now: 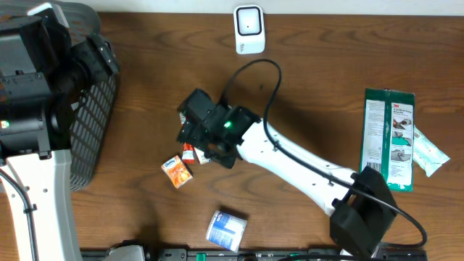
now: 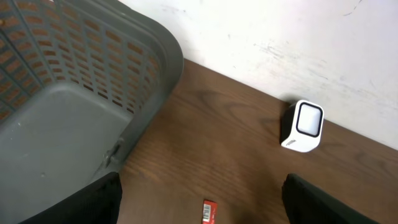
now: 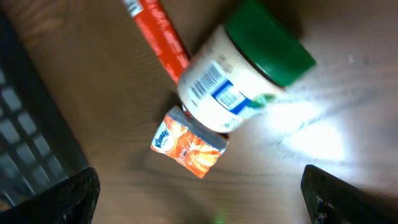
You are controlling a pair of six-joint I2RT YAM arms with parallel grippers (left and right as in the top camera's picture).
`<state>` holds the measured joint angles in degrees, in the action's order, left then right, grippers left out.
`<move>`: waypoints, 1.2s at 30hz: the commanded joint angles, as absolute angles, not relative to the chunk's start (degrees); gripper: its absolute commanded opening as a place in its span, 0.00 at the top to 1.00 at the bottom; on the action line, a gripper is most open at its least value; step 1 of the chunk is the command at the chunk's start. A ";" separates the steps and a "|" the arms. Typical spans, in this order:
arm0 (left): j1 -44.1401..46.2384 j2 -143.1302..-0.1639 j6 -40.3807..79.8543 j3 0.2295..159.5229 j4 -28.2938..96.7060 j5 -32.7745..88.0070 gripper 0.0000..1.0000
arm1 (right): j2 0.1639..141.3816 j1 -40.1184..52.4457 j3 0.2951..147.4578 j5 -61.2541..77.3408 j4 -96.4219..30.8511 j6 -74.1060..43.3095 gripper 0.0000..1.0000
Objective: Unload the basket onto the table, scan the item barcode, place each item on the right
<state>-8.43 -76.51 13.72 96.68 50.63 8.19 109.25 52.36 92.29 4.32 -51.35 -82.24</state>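
The white barcode scanner (image 1: 249, 29) stands at the table's far edge; it also shows in the left wrist view (image 2: 303, 126). A white jar (image 3: 242, 74) with a green lid lies on its side, its barcode label facing up. It lies beside a red tube (image 3: 158, 37) and an orange tissue pack (image 3: 189, 144). My right gripper (image 3: 202, 202) hangs open above and just short of these, holding nothing. From overhead it (image 1: 192, 122) covers the jar. My left gripper (image 2: 202, 190) is open and empty beside the basket, with the red tube (image 2: 209, 211) at the bottom edge of its view.
A grey mesh basket (image 1: 94, 123) fills the left side (image 2: 74, 106). A blue and white can (image 1: 226, 230) lies near the front edge. A green flat package (image 1: 389, 138) and a white sachet (image 1: 429, 154) lie at the right.
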 commanded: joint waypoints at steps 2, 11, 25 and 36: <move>-8.62 -76.84 13.85 96.84 50.59 7.88 0.17 | 110.78 53.67 92.77 0.38 -51.48 -99.20 0.01; -8.62 -76.84 13.85 96.84 50.59 7.88 0.17 | 118.26 52.90 92.77 0.49 -50.70 -106.61 0.01; -8.60 -76.84 13.85 96.84 50.59 7.88 0.17 | 122.32 47.44 92.77 -1.41 -49.45 -101.93 0.27; -8.62 -76.84 13.85 96.84 50.59 7.88 0.17 | 122.26 43.07 92.77 0.75 -53.87 -73.01 0.29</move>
<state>-8.43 -76.51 13.72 96.68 50.63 8.19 122.41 44.58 92.31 0.78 -53.01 -86.54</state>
